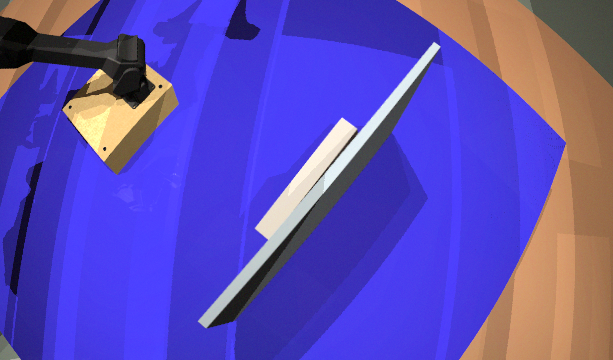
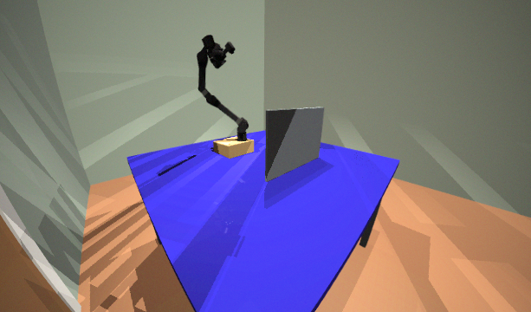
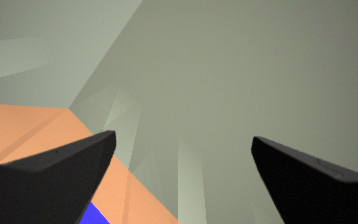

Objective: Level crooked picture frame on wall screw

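The picture frame is a pale, cream-coloured slab seen from above in the top view, against the near side of the upright grey panel. Its front face does not show, and from this angle I cannot tell how far it tilts or which side is higher. The screw and the notched strip are hidden. The exterior view shows only the panel's back, with the frame hidden behind it. My gripper is open and empty in the wrist view, well away from the frame, which is out of that view.
The black arm rises from a wooden base block on the blue table. The arm is raised high above the table. The panel stands upright on the table, its top edge bare at both ends.
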Robot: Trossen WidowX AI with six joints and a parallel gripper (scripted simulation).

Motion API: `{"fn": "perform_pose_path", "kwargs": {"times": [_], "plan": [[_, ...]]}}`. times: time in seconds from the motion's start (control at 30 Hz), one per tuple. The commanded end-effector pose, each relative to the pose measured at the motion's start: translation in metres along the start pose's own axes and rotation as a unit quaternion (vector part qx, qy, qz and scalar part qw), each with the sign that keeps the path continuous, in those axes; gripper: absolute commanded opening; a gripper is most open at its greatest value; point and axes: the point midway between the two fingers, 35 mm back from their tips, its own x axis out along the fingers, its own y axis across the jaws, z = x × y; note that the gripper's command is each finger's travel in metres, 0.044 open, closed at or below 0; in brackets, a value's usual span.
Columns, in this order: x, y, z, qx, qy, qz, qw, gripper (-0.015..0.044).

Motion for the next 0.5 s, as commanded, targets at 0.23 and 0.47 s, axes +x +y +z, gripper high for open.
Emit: {"fn": "perform_pose_path", "kwargs": {"times": [0.23, 0.47], "plan": [[0.028, -0.077, -0.066, 0.205, 0.050, -0.164, 0.964, 0.0260], [0.023, -0.147, -0.154, 0.392, 0.031, -0.351, 0.850, 0.0260]]}}
